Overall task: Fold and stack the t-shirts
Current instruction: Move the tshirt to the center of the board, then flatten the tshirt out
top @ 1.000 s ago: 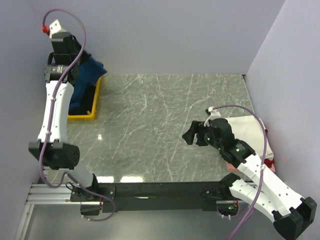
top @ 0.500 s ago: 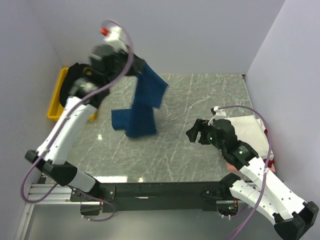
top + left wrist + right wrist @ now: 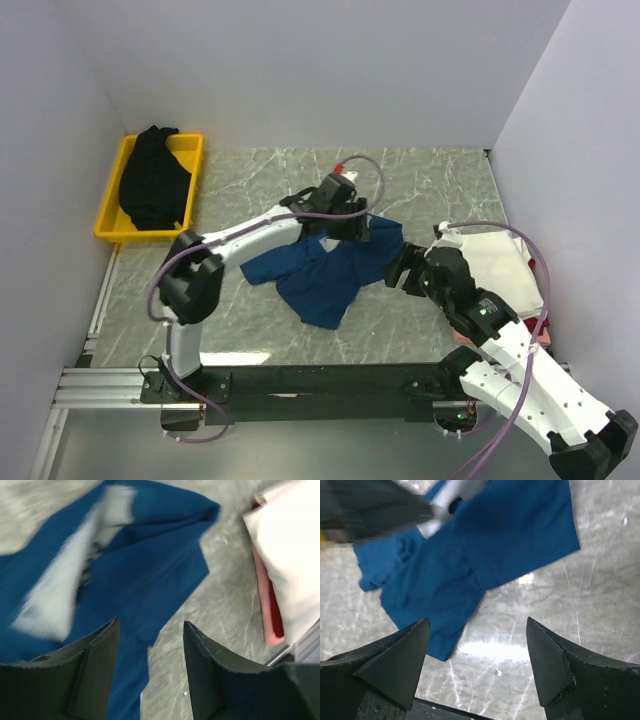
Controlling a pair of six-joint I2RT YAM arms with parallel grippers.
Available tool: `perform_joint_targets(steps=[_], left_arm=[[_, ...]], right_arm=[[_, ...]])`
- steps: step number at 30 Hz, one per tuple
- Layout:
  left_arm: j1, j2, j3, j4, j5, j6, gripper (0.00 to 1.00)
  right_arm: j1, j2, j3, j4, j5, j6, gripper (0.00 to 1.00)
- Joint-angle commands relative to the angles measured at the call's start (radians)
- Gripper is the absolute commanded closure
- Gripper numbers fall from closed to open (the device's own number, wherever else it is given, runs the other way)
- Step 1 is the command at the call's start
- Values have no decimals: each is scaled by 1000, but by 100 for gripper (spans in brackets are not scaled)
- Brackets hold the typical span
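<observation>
Two grippers: both have their fingers apart with nothing between them, going by my wrist views.
Left gripper [image 3: 150, 630]: reached out over mid-desk, hanging just above the dark blue t-shirt [image 3: 330, 272]. Half a second ago it held that shirt dangling in the air further left.
Right gripper [image 3: 477, 625]: spread wide, just beside the shirt's right edge and close to where it sat a second ago.
Dark blue t-shirt: now down on the desk [image 3: 250, 190] in a rumpled, half-spread heap near the middle. Its pale print [image 3: 55, 595] is showing, though it is blurred in my left wrist view. A second ago the shirt was bunched up at the yellow tray [image 3: 115, 232].
Yellow tray: far left corner, unmoved. The black t-shirt [image 3: 153, 185] is piled in it, in plain view now that the left arm has swung away.
Folded stack [image 3: 495, 255]: white on top with pink and red edges beneath, at the desk's right side, same place as before.
</observation>
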Motion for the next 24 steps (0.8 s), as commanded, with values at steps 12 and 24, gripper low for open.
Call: perform_joint_targets(steps=[12, 24], left_arm=[[135, -736, -749, 25, -324, -356, 51], [183, -767, -1008, 187, -215, -396, 42]], right_arm=[[-21, 455, 83, 228, -25, -27, 23], [-26, 748, 143, 355, -102, -55, 38]])
